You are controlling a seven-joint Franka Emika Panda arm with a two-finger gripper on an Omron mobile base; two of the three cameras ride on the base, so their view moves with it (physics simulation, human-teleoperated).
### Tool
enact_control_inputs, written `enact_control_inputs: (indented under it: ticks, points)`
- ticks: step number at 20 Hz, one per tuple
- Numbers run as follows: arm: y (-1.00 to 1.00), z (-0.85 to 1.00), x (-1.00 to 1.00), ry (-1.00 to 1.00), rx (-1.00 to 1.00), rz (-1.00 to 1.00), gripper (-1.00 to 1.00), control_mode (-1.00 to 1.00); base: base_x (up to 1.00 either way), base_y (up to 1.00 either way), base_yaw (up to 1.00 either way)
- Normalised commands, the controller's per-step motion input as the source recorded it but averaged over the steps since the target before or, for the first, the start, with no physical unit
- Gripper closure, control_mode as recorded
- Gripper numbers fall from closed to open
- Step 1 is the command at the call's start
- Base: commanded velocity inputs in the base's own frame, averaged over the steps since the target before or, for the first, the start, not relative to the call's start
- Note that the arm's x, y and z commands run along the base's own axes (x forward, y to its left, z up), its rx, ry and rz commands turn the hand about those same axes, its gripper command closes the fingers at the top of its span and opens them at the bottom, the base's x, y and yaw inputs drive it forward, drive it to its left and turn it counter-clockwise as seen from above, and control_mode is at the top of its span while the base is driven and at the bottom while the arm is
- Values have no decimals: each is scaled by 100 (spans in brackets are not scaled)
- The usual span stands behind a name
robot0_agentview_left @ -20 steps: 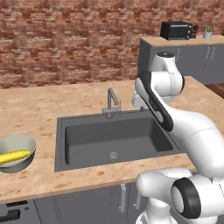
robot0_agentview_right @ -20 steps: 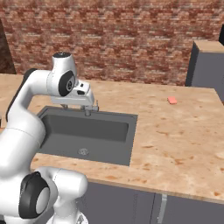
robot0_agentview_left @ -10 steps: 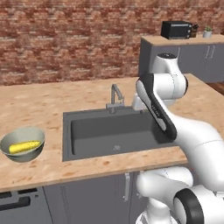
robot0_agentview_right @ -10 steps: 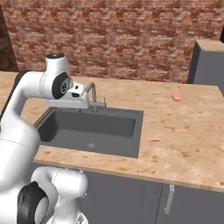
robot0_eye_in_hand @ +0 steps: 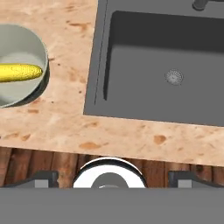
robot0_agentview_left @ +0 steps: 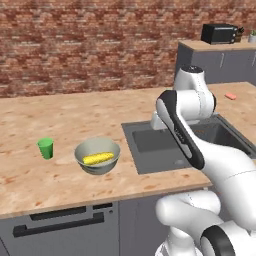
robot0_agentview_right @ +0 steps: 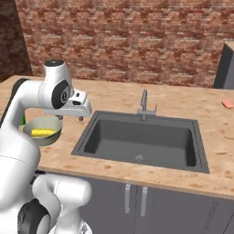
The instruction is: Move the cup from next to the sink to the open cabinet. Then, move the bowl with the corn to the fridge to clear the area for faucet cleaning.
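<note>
The green cup [robot0_agentview_left: 45,148] stands on the wooden counter left of the bowl [robot0_agentview_left: 98,168], well left of the sink [robot0_agentview_left: 150,142]. The pale bowl [robot0_agentview_right: 44,140] holds the yellow corn [robot0_agentview_left: 98,158] [robot0_agentview_right: 44,132]. My gripper [robot0_agentview_right: 71,118] hangs open and empty above the counter, between the bowl and the sink's [robot0_agentview_right: 141,137] left rim. In the hand view the gripper [robot0_eye_in_hand: 113,177] is spread wide, with the bowl [robot0_eye_in_hand: 42,50] and corn [robot0_eye_in_hand: 19,72] at upper left and the sink [robot0_eye_in_hand: 144,83] to the right. The faucet [robot0_agentview_right: 144,104] stands behind the sink. The open cabinet and fridge are out of view.
A small pink sponge [robot0_agentview_left: 230,96] [robot0_agentview_right: 227,104] lies on the counter right of the sink. A black appliance [robot0_agentview_left: 220,33] sits on a raised grey unit [robot0_agentview_left: 215,65] at the back right. A brick wall backs the counter. A dishwasher front [robot0_agentview_left: 60,225] is below.
The base has driven left, so the whole scene has slid right in both base views. The bowl with corn has come nearer the arm and the cup has come into view.
</note>
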Motion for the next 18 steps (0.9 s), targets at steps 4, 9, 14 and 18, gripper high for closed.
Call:
enact_control_inputs:
  ticks: [4,9,14,18]
  points:
    - [0,0,0,0,0,0,-100,100,34,83,0]
    - [6,-16,60,1,2,-2,-100,-100,31,18,-3]
    - [14,-74,96,13,24,-1,-100,-100,0,0,0]
    - [0,-92,59,20,13,0,-100,-100,0,0,0]
